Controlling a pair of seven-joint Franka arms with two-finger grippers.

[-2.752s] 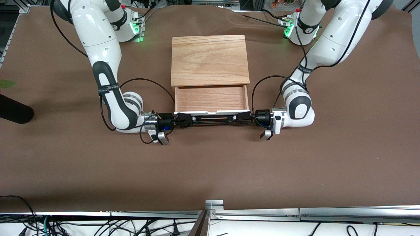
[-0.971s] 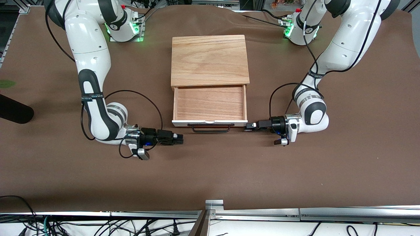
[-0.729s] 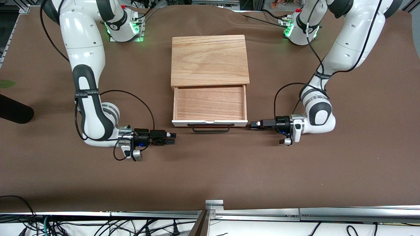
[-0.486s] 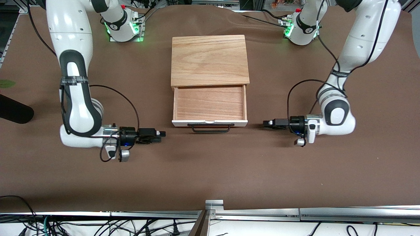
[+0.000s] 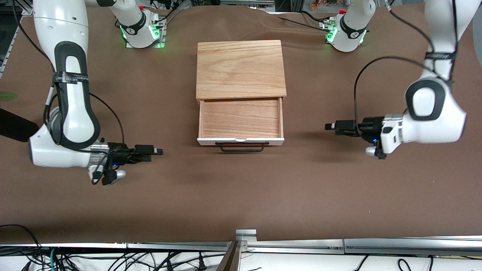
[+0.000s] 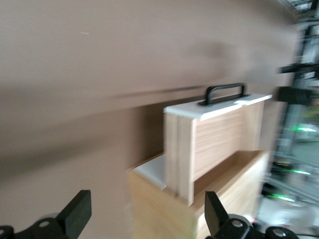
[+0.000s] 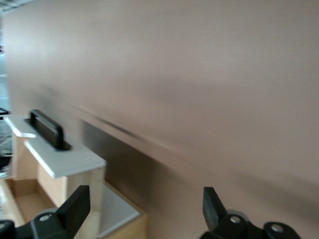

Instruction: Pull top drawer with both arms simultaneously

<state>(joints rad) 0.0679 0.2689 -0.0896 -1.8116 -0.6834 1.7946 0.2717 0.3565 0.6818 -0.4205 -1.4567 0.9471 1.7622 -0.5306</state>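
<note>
Two grippers, both empty and apart from the cabinet. We note the top drawer (image 5: 241,119) stands pulled well out of the wooden box (image 5: 241,69), its light-wood tray bare inside, its white front panel (image 5: 241,141) on the side nearest the front camera. The black wire handle (image 5: 241,147) runs along the middle of that panel, with nothing touching it.

The left gripper (image 5: 331,126) hangs over bare table toward the left arm's end, level with the drawer; its wrist view shows the two fingers (image 6: 75,215) spread wide with nothing between them. The right gripper (image 5: 157,151) hangs over bare table toward the right arm's end, fingers (image 7: 75,206) likewise spread wide, nothing held.

Handling, as we judge it: the drawer looks a rigid, light, shallow tray of thin wood, not fragile, and likely to slide straight if loaded evenly. The handle is the only real purchase: thin, stiff, smooth wire, so a pinch could slip along it. We would take it near its two ends, one gripper each, and pull level and together; an uneven pull could skew the tray and make it bind. The lower white drawer front (image 6: 149,172) shows shut below. The task looks essentially done
</note>
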